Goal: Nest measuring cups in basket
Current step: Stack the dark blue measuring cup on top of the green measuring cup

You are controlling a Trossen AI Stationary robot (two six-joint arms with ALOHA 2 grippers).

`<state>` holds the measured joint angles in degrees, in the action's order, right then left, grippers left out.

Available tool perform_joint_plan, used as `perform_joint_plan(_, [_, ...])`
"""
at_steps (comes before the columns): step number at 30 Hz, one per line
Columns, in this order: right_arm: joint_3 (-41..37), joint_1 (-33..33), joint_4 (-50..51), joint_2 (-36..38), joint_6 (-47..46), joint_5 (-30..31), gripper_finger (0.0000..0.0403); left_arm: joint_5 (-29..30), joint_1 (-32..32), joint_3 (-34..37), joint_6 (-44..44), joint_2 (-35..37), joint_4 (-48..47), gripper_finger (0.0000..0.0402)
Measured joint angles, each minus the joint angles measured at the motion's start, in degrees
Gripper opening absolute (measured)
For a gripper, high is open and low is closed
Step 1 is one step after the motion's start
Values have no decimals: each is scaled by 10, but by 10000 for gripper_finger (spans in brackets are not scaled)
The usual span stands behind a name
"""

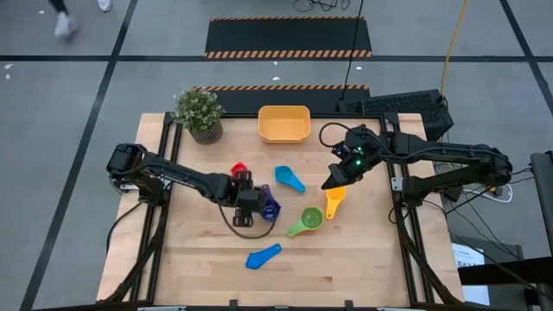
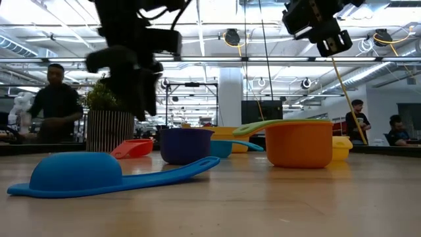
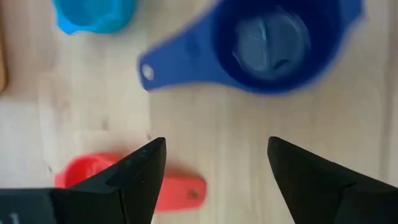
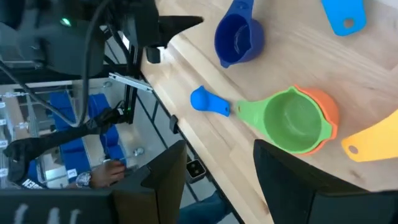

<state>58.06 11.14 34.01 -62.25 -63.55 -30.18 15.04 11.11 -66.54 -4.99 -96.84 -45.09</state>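
The orange-yellow basket (image 1: 283,123) stands at the far middle of the table. A green cup (image 4: 291,121) sits nested inside an orange cup (image 4: 329,112). The yellow cup (image 1: 335,203) lies beside them. The dark blue cup (image 3: 273,46) stands upright, and the red cup (image 3: 90,171) lies close by. One light blue cup (image 1: 289,179) lies mid-table. Another (image 2: 72,172) lies mouth down near the front edge. My left gripper (image 3: 216,146) is open and points down above the bare wood between the red and dark blue cups. My right gripper (image 4: 221,149) is open, high over the yellow cup.
A small potted plant (image 1: 199,112) stands at the far left corner, left of the basket. A dark cable (image 1: 242,226) loops in the air beside my left gripper. People show in the room beyond the table (image 2: 56,99).
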Motion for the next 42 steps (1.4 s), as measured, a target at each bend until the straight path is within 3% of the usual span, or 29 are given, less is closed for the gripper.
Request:
perform_joint_plan(6, [0, 0, 23, 15, 16, 2, 181, 22, 31, 48, 15, -1, 96, 280])
perform_joint_plan(12, [0, 0, 50, 26, 17, 2, 181, 81, 30, 70, -53, 0, 171, 280])
perform_joint_plan(24, [0, 0, 58, 30, 38, 1, 181, 66, 7, 85, -61, -15, 282, 280])
perform_joint_plan(29, [0, 0, 63, 31, 38, 0, 181, 65, -15, 43, -101, -14, 277, 280])
perform_joint_plan(35, [0, 0, 72, 31, 38, -3, 181, 23, -74, -38, -182, -14, 183, 280])
perform_joint_plan(38, [0, 0, 75, 31, 41, -6, 181, -24, -107, -58, -159, -14, 152, 280])
perform_joint_plan(42, [0, 0, 76, 31, 43, -14, 181, -80, -140, -62, -50, -14, 148, 280])
